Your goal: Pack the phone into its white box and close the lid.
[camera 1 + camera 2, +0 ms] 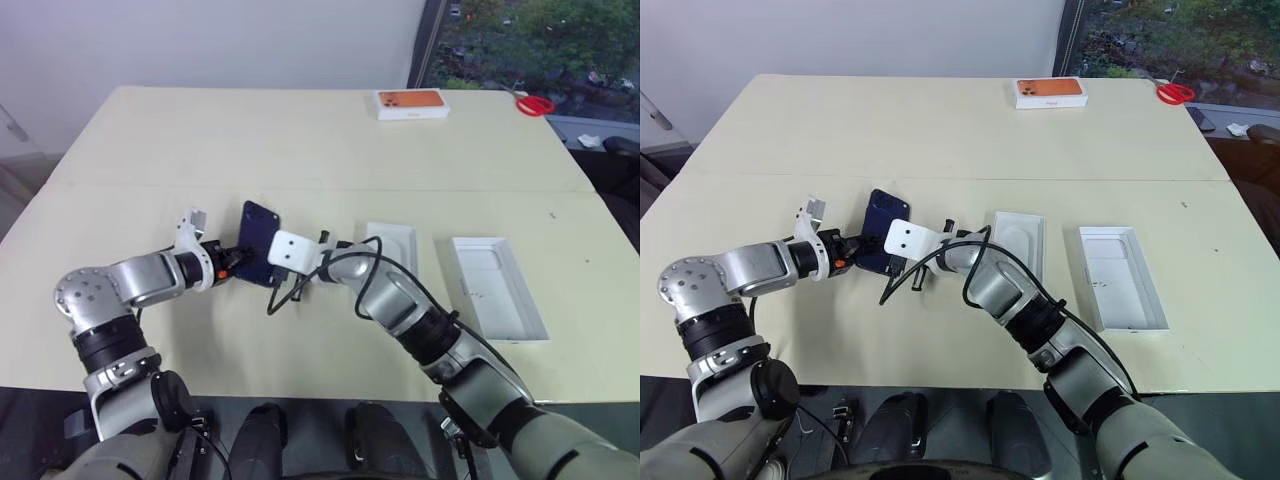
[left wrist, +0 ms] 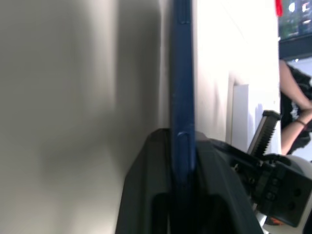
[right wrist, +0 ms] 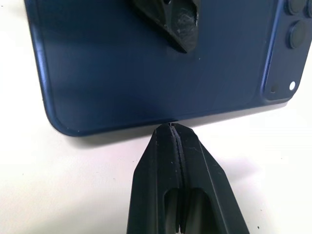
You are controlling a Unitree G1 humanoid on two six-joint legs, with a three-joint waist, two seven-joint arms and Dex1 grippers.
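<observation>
Centrally, one phone stands on edge, clamped in the left claw; the right claw, fingers pressed together, touches its lower edge. Two white boxes lie right of centre: the white box and the lid.

Both arms reach inward; the left gripper clamps something thin, the right gripper is closed.

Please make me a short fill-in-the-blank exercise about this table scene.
The left gripper grips the phone, whose colour is dark ___.
The fingers of the right gripper are ___.
The box at the far edge of the table has an ___ top.
Missing words: blue; shut; orange.
</observation>
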